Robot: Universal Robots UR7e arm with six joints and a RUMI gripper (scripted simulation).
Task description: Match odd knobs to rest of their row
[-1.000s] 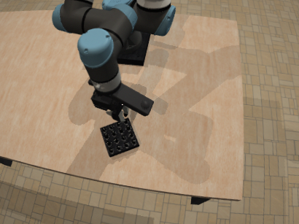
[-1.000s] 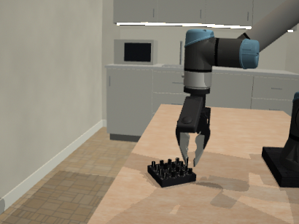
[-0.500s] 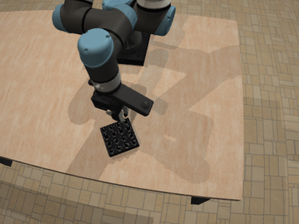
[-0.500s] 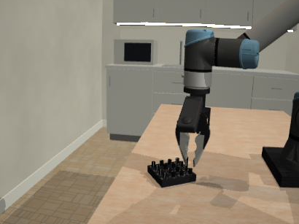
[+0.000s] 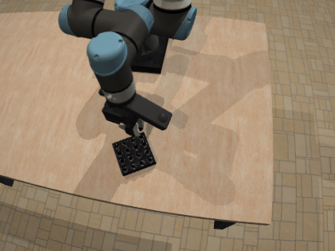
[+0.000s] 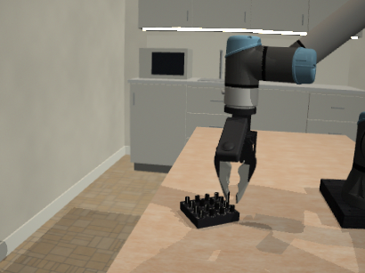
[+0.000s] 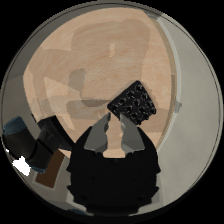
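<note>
The jaws stood narrowly parted, with a small gap between the fingertips and nothing pinched in them; the gripper (image 6: 234, 194) hung fingers-down just above the far side of the knob box (image 6: 209, 212), its tips close to the knobs of the outermost row there but, as far as the side view showed, not yet around any one of them. In the wrist view the two fingers pointed at the near corner of the box (image 7: 133, 103), which lay at a slant to them. The box sat flat on the counter (image 5: 229, 105), toward its front edge and well apart from the arm's black base (image 5: 157, 66) at the back. The knobs (image 5: 135, 150) showed only as small dark pegs in a four-by-four grid; which marks they pointed at was too small to read, so no row could be judged as matched. By the look of it the work stood at an approach: picking out and turning any odd knob was probably all still to do.
</note>
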